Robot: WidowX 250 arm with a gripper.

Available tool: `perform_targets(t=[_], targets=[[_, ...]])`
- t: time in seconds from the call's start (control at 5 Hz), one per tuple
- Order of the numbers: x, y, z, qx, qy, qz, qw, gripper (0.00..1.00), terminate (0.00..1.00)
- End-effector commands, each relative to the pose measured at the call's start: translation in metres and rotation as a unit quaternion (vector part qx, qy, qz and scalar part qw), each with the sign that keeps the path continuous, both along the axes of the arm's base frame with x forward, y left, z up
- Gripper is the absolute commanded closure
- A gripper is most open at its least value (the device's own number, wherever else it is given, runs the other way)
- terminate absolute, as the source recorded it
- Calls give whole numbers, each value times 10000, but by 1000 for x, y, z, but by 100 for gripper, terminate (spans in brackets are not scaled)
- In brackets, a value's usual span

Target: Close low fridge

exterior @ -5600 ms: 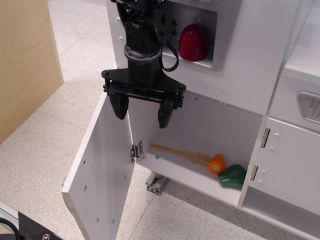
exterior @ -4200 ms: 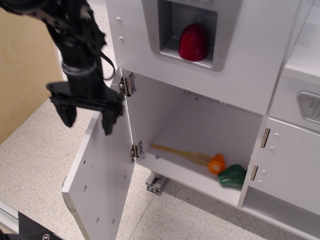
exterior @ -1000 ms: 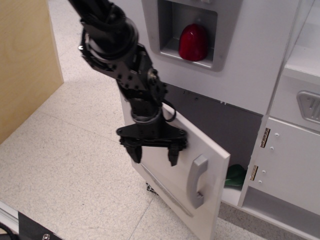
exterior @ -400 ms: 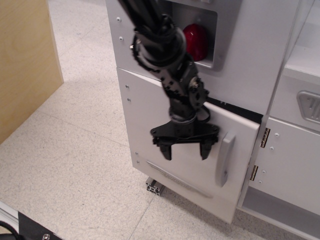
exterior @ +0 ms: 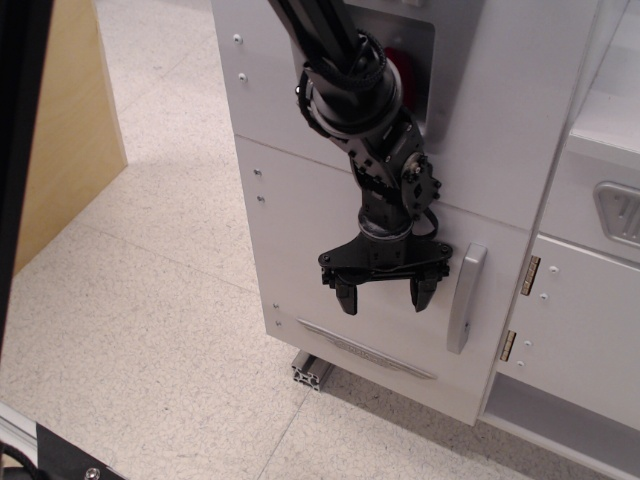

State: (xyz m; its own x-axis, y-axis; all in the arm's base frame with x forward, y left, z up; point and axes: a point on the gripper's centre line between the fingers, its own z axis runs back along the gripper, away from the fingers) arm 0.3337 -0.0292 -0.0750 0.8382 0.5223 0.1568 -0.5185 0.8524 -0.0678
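Note:
The low fridge door [exterior: 300, 250] is a large flat white panel and lies flush with the cabinet front. Its grey vertical handle [exterior: 465, 297] is at the right edge and a thin grey trim strip [exterior: 365, 350] runs along the bottom. My black gripper [exterior: 384, 296] is open and empty, pointing down. It sits against the door face just left of the handle. The arm reaches down from the top of the view across the upper panel.
The upper white panel has a grey niche with a red object [exterior: 398, 62], mostly hidden by my arm. A smaller white cabinet door with metal hinges [exterior: 580, 320] is at the right. A wooden panel [exterior: 70, 130] stands at the left. An aluminium foot [exterior: 308, 371] shows under the fridge.
The door swung from wide open to fully shut against the cabinet. My gripper went round to its outer face and moved right with it, ending beside the handle.

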Motion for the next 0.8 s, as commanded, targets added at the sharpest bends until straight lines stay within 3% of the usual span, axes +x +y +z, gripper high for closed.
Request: perform_targets(t=[0.0, 0.2, 0.4, 0.6], targets=[[-10, 4, 40, -127, -223, -249, 9994, 0, 0], [-30, 7, 42, 20, -67, -567, 9984, 0, 0], [-30, 7, 42, 20, -67, -567, 9984, 0, 0], [-30, 7, 42, 20, -67, -567, 9984, 0, 100]])
